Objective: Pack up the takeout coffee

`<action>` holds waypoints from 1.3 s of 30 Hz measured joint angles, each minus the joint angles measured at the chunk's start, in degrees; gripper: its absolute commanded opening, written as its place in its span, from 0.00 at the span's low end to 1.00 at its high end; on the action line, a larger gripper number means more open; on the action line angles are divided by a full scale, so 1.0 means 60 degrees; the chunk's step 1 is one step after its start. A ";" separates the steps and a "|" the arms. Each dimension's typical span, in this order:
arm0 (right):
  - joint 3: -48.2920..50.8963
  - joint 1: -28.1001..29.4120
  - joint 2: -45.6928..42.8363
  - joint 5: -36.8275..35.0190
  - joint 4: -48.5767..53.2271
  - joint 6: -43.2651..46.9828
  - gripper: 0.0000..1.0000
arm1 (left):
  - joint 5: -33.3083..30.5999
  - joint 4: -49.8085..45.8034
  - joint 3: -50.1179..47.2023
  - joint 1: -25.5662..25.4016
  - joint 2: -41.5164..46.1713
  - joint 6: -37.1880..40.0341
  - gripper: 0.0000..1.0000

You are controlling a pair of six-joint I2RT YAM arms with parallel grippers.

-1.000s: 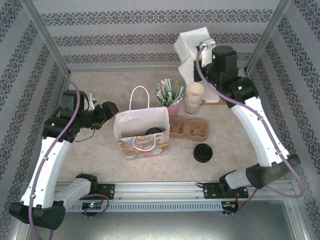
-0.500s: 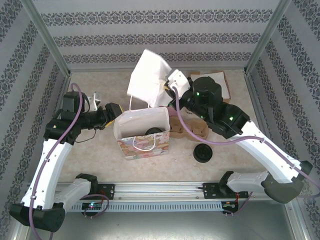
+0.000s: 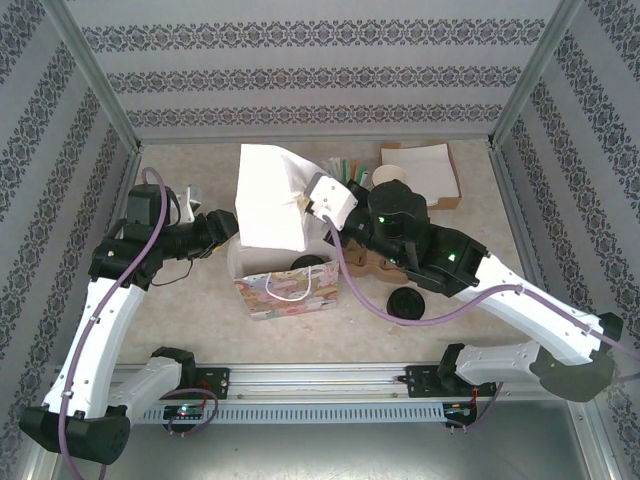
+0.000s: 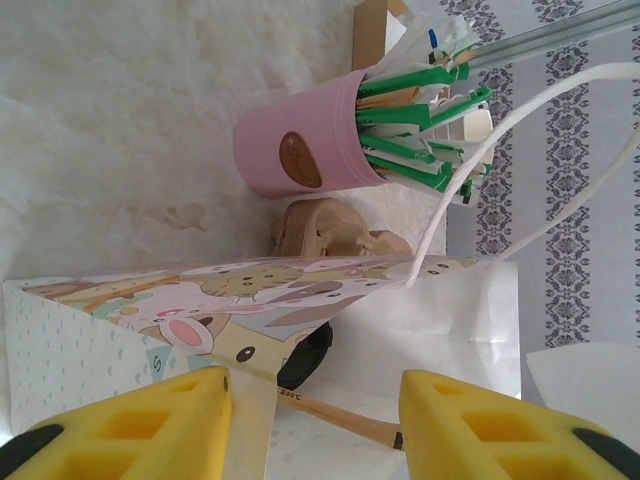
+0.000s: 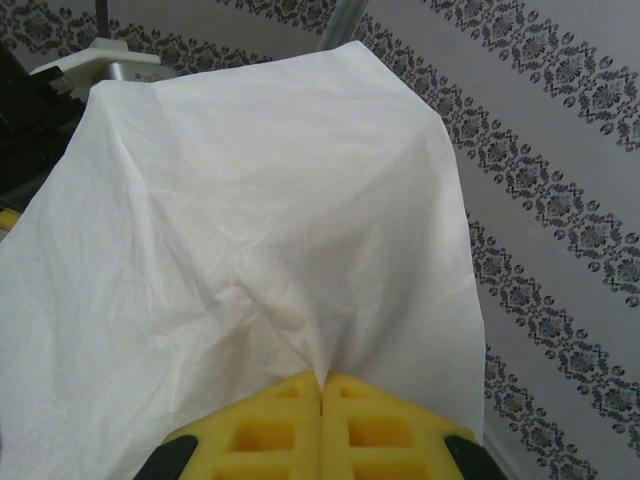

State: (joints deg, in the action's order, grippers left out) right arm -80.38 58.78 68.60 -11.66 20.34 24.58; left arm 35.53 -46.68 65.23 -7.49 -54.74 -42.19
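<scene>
Napkin (image 5: 250,230) pinched by right fingers (image 5: 260,430) | left wrist: bag (image 4: 200,300) wall between left fingers (image 4: 130,420)

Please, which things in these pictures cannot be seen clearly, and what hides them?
Top view: the napkin in the right gripper covers most of the open bag; a dark round thing inside cannot be identified.
Top view: the right arm hides most of the carrier, so its holes cannot be checked.
Left wrist view: the bottom edge cuts off the left gripper, so contact with the bag is unclear.
</scene>
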 measured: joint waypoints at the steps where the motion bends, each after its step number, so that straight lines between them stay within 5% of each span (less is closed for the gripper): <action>1: -0.0011 0.0098 0.0106 -0.0113 -0.0022 0.0157 0.00 | -0.0011 0.0000 0.0000 0.0000 0.0000 0.0000 0.46; 13: -0.0018 0.1053 0.1100 -0.1377 0.0364 0.1526 0.00 | -0.0259 -0.0146 0.0000 0.0000 0.0000 0.0036 0.41; 31: -0.0710 0.0579 0.1989 0.0171 0.2787 -0.0029 0.00 | -0.0284 -0.0149 0.0000 0.0000 0.0000 0.0040 0.41; 37: -0.1096 -0.0062 0.2120 0.1016 0.3424 -0.0732 0.26 | -0.0288 -0.0160 0.0000 0.0000 0.0000 0.0076 0.41; 39: -0.1195 -0.0193 0.2182 0.1253 0.3559 -0.0838 0.28 | -0.0288 -0.0189 0.0000 0.0000 0.0000 0.0084 0.41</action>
State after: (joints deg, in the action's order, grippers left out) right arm -87.55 57.63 81.69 -4.14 41.69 19.55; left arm 33.80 -47.81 65.23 -7.49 -54.74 -41.69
